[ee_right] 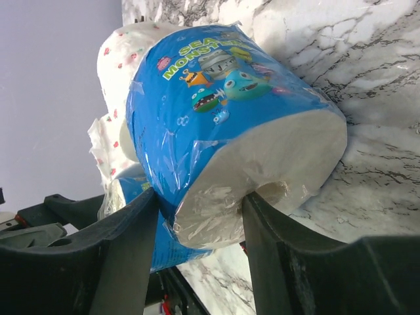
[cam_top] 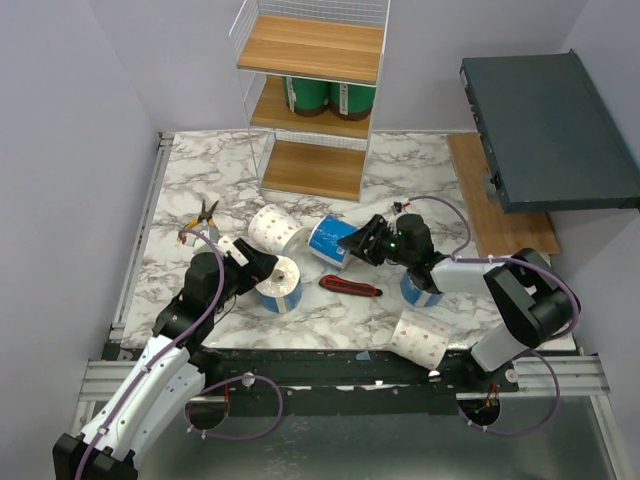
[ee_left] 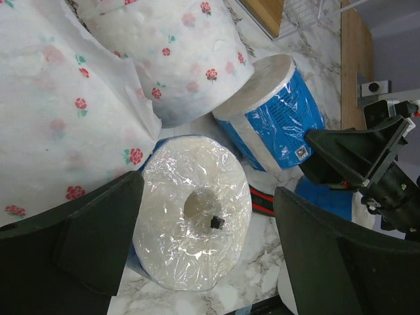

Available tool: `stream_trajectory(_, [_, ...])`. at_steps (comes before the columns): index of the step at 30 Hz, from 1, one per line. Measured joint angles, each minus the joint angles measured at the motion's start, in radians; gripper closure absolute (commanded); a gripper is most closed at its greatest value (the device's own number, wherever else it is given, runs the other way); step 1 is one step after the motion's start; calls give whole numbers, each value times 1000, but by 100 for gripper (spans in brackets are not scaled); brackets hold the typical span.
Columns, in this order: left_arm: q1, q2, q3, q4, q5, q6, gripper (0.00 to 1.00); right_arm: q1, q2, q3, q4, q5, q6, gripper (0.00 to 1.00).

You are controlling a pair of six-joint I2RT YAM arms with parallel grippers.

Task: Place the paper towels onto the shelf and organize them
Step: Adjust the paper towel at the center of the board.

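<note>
Paper towels (cam_top: 273, 228): I count five on counter (cam_top: 200, 180), two on 12-o'clock shelf (cam_top: 312, 48); left claw (ee_left: 207, 249) apart, right claw (ee_right: 197, 262) grip unclear.

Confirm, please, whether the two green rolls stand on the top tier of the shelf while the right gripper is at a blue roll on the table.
Not quite: the green rolls stand on the middle tier of the shelf, not the top one, as the top external view shows. The right gripper is indeed at a blue roll on the table.
</note>
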Motion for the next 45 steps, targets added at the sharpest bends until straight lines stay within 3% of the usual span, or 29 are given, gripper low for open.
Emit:
stream_trajectory(11, [0,0,0,0,0,-2,10,0,-18,-19,20,2,-48,63])
stream_trajectory(19, [0,0,0,0,0,-1,10,1,-150,-26,-119,40,-131,64])
stream_trajectory(25, [0,-3,0,0,0,1,10,1,-307,24,-357,118,-248,65])
stream_trajectory(33, [0,7,0,9,0,1,10,34,-363,300,-755,303,-477,65])
stream_trajectory(41, [0,18,0,23,0,1,10,169,-214,608,-1059,544,-680,65])
stream_trajectory(45, [0,20,0,23,0,1,10,244,-108,664,-1146,632,-741,65])
